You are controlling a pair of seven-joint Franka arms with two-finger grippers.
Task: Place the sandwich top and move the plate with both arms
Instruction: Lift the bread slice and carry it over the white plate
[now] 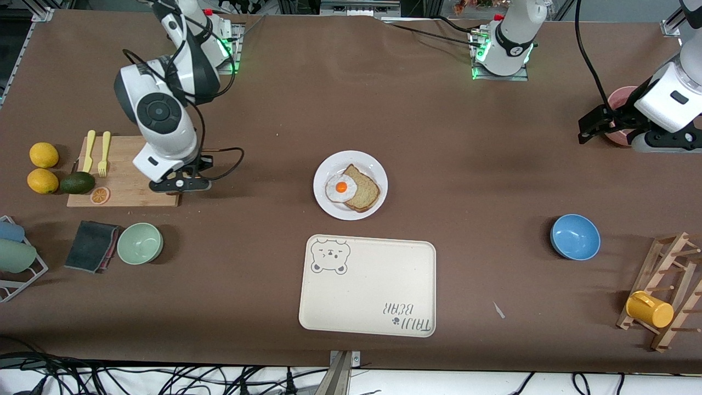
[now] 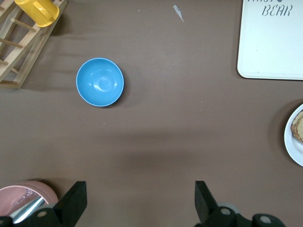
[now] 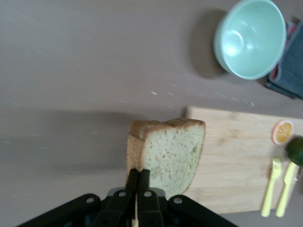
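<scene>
My right gripper [image 1: 176, 185] is over the end of the wooden cutting board [image 1: 123, 175] that faces the plate. In the right wrist view its fingers [image 3: 138, 177] are shut on the crust edge of the sandwich top [image 3: 173, 151], a light tan slice. The arm's hand hides the slice in the front view. The white plate [image 1: 329, 206] sits mid-table and carries a darker slice [image 1: 364, 192] and a fried egg [image 1: 340, 187]; its rim shows in the left wrist view [image 2: 294, 151]. My left gripper [image 1: 591, 127] is open and empty [image 2: 140, 201] above the table beside a pink bowl [image 1: 618, 101].
A cream bear tray [image 1: 367, 285] lies nearer the camera than the plate. A blue bowl [image 1: 575, 237] and a wooden rack with a yellow cup [image 1: 650, 310] are toward the left arm's end. A green bowl [image 1: 140, 243], dark cloth [image 1: 90, 246], lemons [image 1: 44, 155], avocado [image 1: 77, 182] and yellow cutlery [image 1: 96, 151] are toward the right arm's end.
</scene>
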